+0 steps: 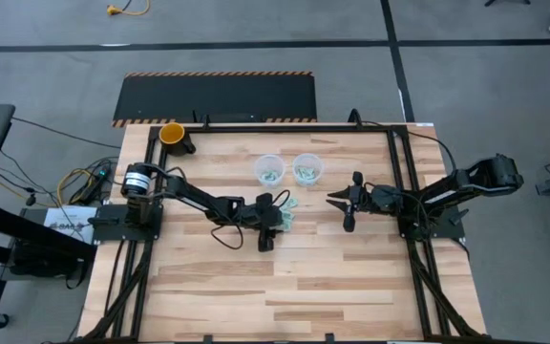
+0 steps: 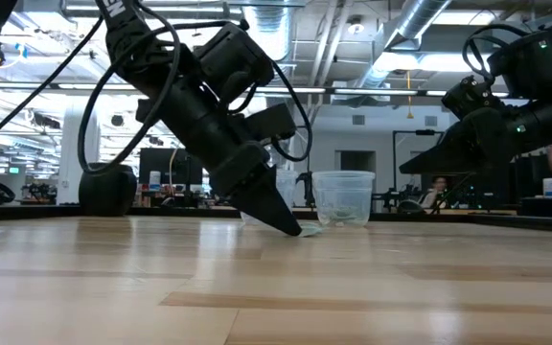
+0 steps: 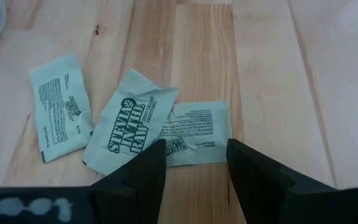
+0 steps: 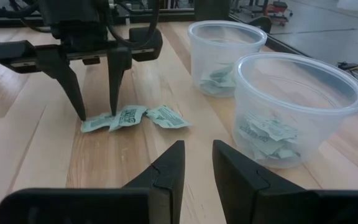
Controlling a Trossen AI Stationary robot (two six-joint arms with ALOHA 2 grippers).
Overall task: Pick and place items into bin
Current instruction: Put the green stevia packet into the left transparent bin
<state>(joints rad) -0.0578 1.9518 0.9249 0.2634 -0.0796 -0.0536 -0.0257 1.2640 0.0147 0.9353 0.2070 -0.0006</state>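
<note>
From the high view, the left gripper [image 1: 283, 222] is down on the wooden surface [image 1: 256, 287], just short of the two clear cups [image 1: 269, 170] that sit side by side at the middle of the far half. A few pale green packets [image 1: 287, 204] lie right by its tip, between it and the cups. The right gripper [image 1: 339, 202] hangs just beside the second cup [image 1: 307, 168], on the near side of it. An orange cup [image 1: 172, 134] sits well apart from the clear cups, at the far left corner.

Low view: the left gripper [image 2: 281, 222] is angled down with its tip at the surface, right in front of a clear cup [image 2: 342, 198], with a packet [image 2: 310, 230] at the tip. The right gripper [image 2: 420, 163] hovers off the surface beside that cup.

Left wrist view: three packets lie loose, partly overlapping. The fingers [image 3: 145, 174] are spread apart and straddle the end of the rightmost packet [image 3: 194, 132], not clamped on anything. The middle one [image 3: 129, 127] overlaps it, and the third [image 3: 59, 114] lies just beside.

Right wrist view: the right fingers [image 4: 163, 171] are parted with a narrow gap, holding nothing. Both clear cups [image 4: 294, 109] already have packets in them. The left gripper [image 4: 97, 109] stands over the three loose packets [image 4: 134, 117] near the cups, its spread fingertips on the surface.
</note>
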